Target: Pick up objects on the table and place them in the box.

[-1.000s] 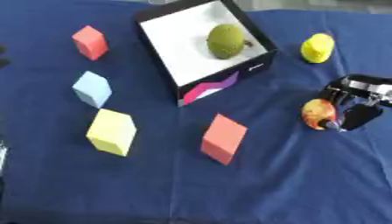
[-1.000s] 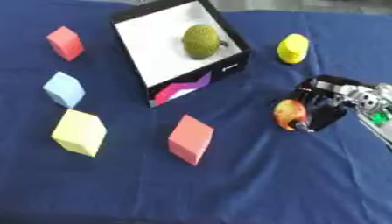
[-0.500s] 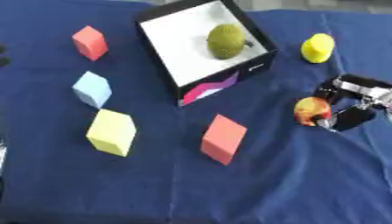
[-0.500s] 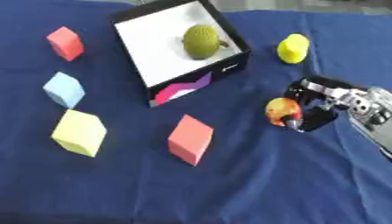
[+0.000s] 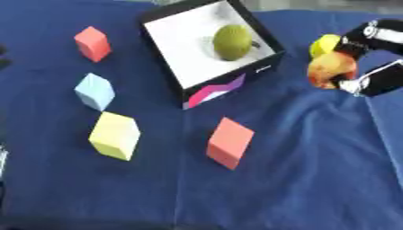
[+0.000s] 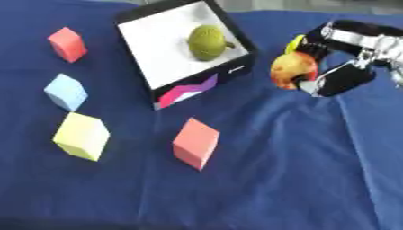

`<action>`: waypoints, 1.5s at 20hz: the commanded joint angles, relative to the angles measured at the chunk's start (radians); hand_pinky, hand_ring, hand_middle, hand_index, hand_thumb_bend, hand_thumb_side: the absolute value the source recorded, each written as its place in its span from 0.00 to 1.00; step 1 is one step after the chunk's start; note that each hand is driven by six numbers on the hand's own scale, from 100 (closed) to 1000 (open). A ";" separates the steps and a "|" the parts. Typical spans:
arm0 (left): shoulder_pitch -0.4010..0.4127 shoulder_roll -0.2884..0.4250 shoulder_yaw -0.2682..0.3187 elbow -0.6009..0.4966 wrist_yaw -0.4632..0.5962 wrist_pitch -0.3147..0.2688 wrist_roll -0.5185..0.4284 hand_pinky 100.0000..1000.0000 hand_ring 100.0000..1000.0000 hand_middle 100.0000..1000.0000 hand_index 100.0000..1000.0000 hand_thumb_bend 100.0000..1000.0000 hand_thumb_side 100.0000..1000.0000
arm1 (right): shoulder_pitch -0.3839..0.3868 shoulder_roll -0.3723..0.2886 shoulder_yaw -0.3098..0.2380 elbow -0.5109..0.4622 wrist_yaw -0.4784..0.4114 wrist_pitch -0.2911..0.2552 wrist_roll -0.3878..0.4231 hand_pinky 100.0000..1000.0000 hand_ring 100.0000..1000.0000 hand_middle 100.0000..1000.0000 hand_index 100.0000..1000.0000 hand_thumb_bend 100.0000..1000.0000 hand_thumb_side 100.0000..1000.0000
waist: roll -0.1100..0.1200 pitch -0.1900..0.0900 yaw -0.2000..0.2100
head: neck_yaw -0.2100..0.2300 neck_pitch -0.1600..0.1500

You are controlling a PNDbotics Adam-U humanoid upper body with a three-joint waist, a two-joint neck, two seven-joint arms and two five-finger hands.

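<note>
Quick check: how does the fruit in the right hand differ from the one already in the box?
The red-and-yellow fruit is held by the right hand, beside the box and outside it; the green fruit lies on the box's white floor, untouched. The held one is mottled red and yellow; the boxed one is plain olive green with a short stem. Both are rounded and similar in size.

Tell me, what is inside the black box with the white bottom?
One round green fruit lies on the white floor of the black box. The rest of the floor shows bare. Nothing in the box looks covered.
</note>
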 commanded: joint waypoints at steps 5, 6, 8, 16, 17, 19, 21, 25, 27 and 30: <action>-0.013 0.000 -0.004 -0.018 0.002 -0.001 -0.011 0.69 0.68 0.53 0.66 0.00 0.70 | -0.309 0.281 0.017 0.324 0.201 -0.038 -0.033 0.71 0.64 0.45 0.58 0.11 0.00 | 0.003 -0.038 0.014 | -0.026 0.001; -0.016 -0.004 -0.005 -0.018 0.003 -0.001 -0.012 0.69 0.68 0.53 0.66 0.00 0.70 | -0.340 0.334 0.013 0.371 0.228 -0.068 -0.049 0.72 0.65 0.45 0.58 0.11 0.00 | 0.006 -0.035 0.018 | -0.030 -0.001; -0.026 -0.014 -0.009 -0.021 0.006 -0.002 -0.015 0.69 0.68 0.54 0.66 0.00 0.70 | -0.396 0.430 0.006 0.476 0.330 -0.104 -0.084 0.72 0.65 0.45 0.57 0.14 0.00 | 0.010 -0.030 0.032 | -0.044 -0.005; -0.080 -0.045 -0.033 -0.028 0.018 0.003 -0.037 0.69 0.69 0.54 0.66 0.00 0.70 | -0.489 0.674 -0.062 0.774 0.635 -0.198 -0.208 0.72 0.65 0.46 0.59 0.14 0.00 | 0.016 -0.007 0.091 | -0.114 -0.021; -0.084 -0.048 -0.037 -0.027 0.019 0.005 -0.041 0.69 0.69 0.54 0.66 0.00 0.70 | -0.493 0.694 -0.074 0.811 0.658 -0.203 -0.223 0.72 0.65 0.47 0.59 0.14 0.00 | 0.016 -0.006 0.095 | -0.119 -0.023; -0.090 -0.051 -0.044 -0.027 0.020 0.007 -0.049 0.69 0.69 0.54 0.65 0.00 0.70 | -0.494 0.725 -0.094 0.876 0.700 -0.212 -0.250 0.72 0.66 0.47 0.59 0.15 0.00 | 0.015 -0.003 0.102 | -0.126 -0.026; -0.092 -0.051 -0.048 -0.026 0.020 0.009 -0.055 0.69 0.69 0.54 0.65 0.00 0.70 | -0.489 0.744 -0.105 0.920 0.735 -0.224 -0.267 0.72 0.67 0.49 0.62 0.18 0.00 | 0.013 -0.002 0.104 | -0.127 -0.029; -0.091 -0.048 -0.048 -0.025 0.019 0.010 -0.056 0.69 0.69 0.54 0.65 0.00 0.70 | -0.485 0.751 -0.110 0.943 0.774 -0.239 -0.273 0.77 0.79 0.70 0.80 0.28 0.00 | 0.011 -0.001 0.101 | -0.117 -0.025; -0.090 -0.047 -0.048 -0.024 0.018 0.010 -0.057 0.69 0.69 0.54 0.65 0.00 0.70 | -0.488 0.745 -0.108 0.937 0.787 -0.241 -0.269 0.80 0.85 0.78 0.86 0.39 0.03 | 0.011 -0.002 0.099 | -0.113 -0.023; -0.089 -0.045 -0.048 -0.024 0.018 0.011 -0.057 0.69 0.69 0.54 0.65 0.00 0.70 | -0.494 0.733 -0.114 0.928 0.790 -0.236 -0.248 0.80 0.85 0.78 0.86 0.39 0.05 | 0.009 -0.004 0.094 | -0.109 -0.022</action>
